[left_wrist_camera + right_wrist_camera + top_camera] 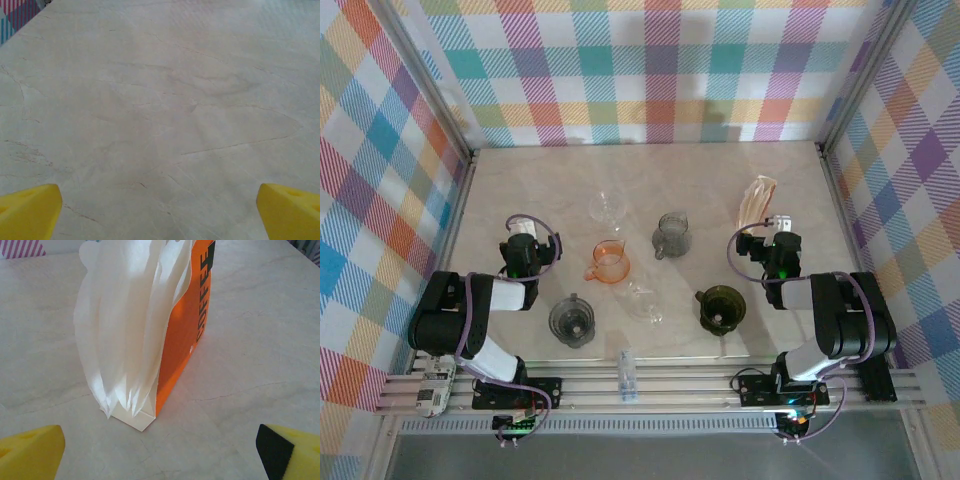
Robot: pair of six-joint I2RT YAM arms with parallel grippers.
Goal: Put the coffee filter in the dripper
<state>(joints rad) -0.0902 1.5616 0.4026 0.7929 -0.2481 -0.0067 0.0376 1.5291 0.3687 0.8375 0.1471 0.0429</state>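
Right gripper (pixel 160 452) observed with its yellow fingertips (pixel 31 452) spread wide and nothing between them. It faces the orange carton (pixel 186 340) from just in front. Left gripper (pixel 160 212) likewise spread and empty, over bare table (pixel 160 100) on the left side, well apart from the work.

That carton, upright at the back right of the table, holds the white filters (pixel 125 325), which fan out of its open side in a loose sheaf. No filter sits in any vessel. The task is judged to be at its first step, the approach to the pack.

Recommendation: close on the outermost leaf alone, near its upper edge, and draw it upward and clear. The carton looks light and narrow-footed; a sideways push could tip it, and neighbouring leaves may cling.

Candidate receivers: dark green dripper (pixel 721 308), on the right half of the table; dark grey dripper (pixel 572 320). Which is intended cannot be told. Grey jug (pixel 672 235) and clear glassware (pixel 608 208) crowd the centre and lie along any path leftward. A small clear item (pixel 627 375) lies at the near edge.
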